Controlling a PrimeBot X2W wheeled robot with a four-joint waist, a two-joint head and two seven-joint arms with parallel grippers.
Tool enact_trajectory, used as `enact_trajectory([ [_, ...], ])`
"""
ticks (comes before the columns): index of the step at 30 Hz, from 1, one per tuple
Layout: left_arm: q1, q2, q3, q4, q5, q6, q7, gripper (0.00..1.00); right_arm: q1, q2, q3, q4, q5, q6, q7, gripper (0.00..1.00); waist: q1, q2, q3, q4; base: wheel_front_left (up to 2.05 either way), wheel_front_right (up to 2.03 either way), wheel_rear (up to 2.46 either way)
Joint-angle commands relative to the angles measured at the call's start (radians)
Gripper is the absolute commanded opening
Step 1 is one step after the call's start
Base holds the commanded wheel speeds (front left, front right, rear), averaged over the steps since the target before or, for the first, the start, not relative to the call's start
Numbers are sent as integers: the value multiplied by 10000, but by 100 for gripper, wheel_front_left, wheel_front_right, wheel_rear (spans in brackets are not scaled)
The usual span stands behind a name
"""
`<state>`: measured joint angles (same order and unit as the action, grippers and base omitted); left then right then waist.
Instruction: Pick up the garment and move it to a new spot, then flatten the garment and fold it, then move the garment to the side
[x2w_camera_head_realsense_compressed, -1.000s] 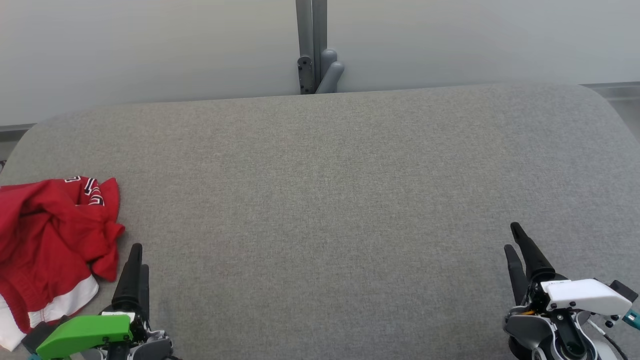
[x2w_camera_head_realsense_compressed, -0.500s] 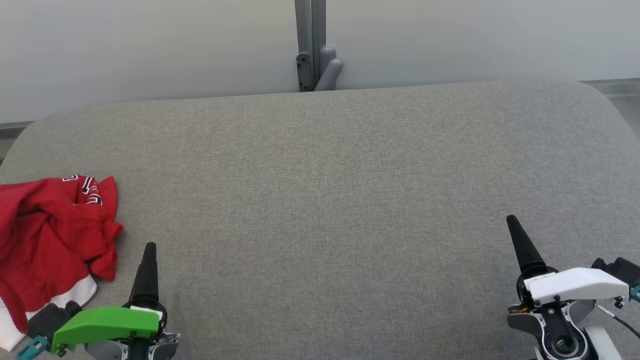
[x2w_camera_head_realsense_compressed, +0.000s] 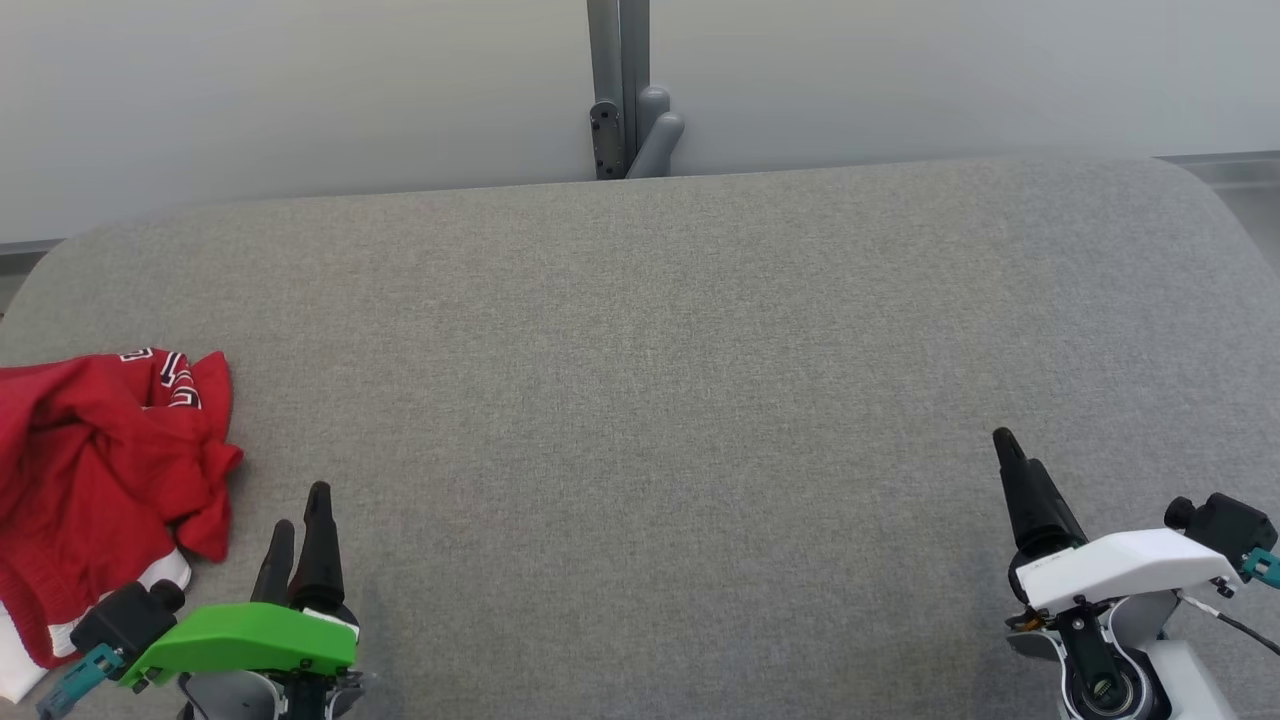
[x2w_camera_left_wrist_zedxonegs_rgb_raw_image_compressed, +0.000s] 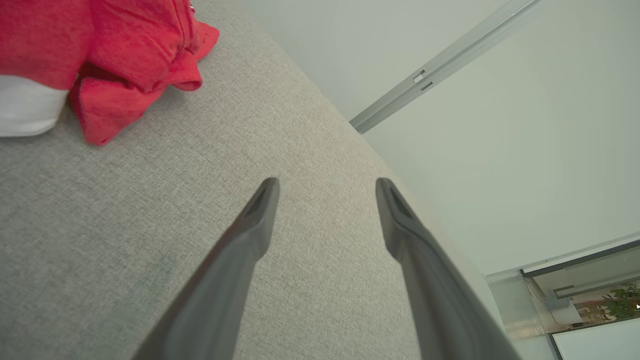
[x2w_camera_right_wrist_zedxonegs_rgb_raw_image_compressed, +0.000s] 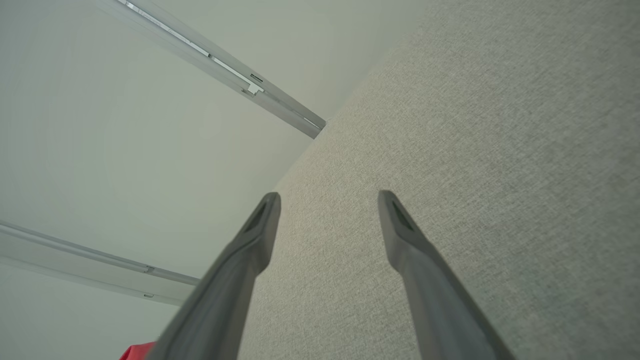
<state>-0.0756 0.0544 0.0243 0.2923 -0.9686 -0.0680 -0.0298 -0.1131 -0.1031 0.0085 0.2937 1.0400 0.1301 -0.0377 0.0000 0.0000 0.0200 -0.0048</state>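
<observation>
Sitting bunched at left edge of grey fabric table (x2w_camera_head_realsense_compressed: 640, 400), red-and-white cloth garment (x2w_camera_head_realsense_compressed: 100, 470): looks soft, light, floppy; pinch red fold. Left gripper (x2w_camera_left_wrist_zedxonegs_rgb_raw_image_compressed: 325, 182), right gripper (x2w_camera_right_wrist_zedxonegs_rgb_raw_image_compressed: 328, 195) spread, empty.

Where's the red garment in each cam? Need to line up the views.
Head view: red garment at the lower left edge, crumpled.
Left wrist view: red garment in the top left corner.
Right wrist view: a red garment sliver at the bottom edge, left of centre.
Shared landmark: the grey wall post behind the grey fabric surface.
</observation>
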Motion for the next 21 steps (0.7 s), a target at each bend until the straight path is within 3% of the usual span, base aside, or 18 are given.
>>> enact_trajectory([
  [1, -327, 128, -88, -116, 543, 63, -150, 100, -307, -118, 89, -76, -435, 5, -155, 100, 0, 0, 6, 1, 0, 0, 0],
  [21, -432, 198, -523, -20, 3286, 403, -815, 100, -532, -386, 630, 68, -2768, 5, -798, 100, 0, 0, 121, -11, 0, 0, 0],
])
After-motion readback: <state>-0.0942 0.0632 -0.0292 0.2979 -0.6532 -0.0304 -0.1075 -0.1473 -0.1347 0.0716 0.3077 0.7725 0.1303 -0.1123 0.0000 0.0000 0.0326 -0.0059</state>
